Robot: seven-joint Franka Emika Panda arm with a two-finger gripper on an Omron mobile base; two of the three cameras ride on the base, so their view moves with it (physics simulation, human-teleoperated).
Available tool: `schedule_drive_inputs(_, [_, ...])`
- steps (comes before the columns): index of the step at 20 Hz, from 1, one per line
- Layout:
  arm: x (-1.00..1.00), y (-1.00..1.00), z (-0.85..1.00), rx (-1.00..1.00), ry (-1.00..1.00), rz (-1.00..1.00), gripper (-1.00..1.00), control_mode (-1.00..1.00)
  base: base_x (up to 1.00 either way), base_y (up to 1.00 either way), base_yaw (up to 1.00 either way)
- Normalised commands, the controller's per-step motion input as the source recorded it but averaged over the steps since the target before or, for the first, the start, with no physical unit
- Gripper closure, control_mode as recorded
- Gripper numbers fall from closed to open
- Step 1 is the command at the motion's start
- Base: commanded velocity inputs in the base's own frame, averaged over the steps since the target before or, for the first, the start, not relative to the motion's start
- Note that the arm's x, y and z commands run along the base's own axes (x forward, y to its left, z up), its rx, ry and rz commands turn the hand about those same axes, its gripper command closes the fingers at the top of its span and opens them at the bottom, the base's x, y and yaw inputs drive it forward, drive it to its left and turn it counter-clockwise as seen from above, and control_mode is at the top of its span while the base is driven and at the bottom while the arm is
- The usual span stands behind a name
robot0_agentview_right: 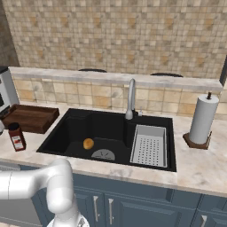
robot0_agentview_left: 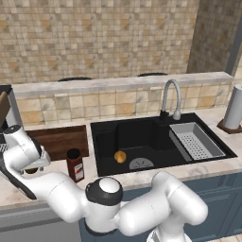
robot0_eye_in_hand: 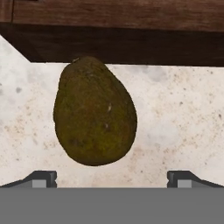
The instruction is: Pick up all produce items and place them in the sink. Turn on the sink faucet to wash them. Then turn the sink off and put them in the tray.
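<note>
The gripper (robot0_eye_in_hand: 112, 178) hangs just above the counter with its two dark fingertips (robot0_eye_in_hand: 41, 178) spread wide, one at each side of the hand view, and nothing is between them. It is open. Only the tips show at the bottom edge there. In the left base view the hand is low at the left, over the counter in front of the tray (robot0_agentview_left: 60, 140).

The jar (robot0_agentview_left: 74, 165) beside the arm is dark red, with a whitish label and a dark lid. There seems to be red print on the label, but it is too small and blurred to read. I can read no other writing or brand.

The olive-brown fruit (robot0_eye_in_hand: 94, 111) lies on the pale speckled counter (robot0_eye_in_hand: 183, 127), just in front of the tray's dark wooden wall (robot0_eye_in_hand: 131, 39). It is egg-shaped, narrower at the end toward the tray, with rough, mottled brown-green skin. In the left base view only a small dark part of it (robot0_agentview_left: 31, 170) shows under the hand.

The orange-yellow fruit (robot0_agentview_left: 120, 157) is small and round and rests on the floor of the black sink (robot0_agentview_left: 106, 137), near the round grey drain (robot0_agentview_left: 141, 163). The grey curved faucet (robot0_agentview_left: 170, 97) stands behind the basin; whether water runs I cannot tell. A grey perforated rack (robot0_agentview_left: 196, 140) sits in the right part of the sink.

The tray is cut off at the left by the arm in the left base view.
</note>
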Motion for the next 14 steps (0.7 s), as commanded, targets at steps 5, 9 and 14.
schedule_drive_inputs(5, [0.06, 0.12, 0.00, 0.00, 0.00, 0.00, -1.00, -1.00, 0.00, 0.00, 0.00])
schedule_drive_inputs(9, [0.13, 0.00, 0.00, 0.00, 0.00, 0.00, -1.00, -1.00, 0.00, 0.00, 0.00])
schedule_drive_inputs(14, [0.20, 0.00, 0.00, 0.00, 0.00, 0.00, -1.00, -1.00, 0.00, 0.00, 0.00])
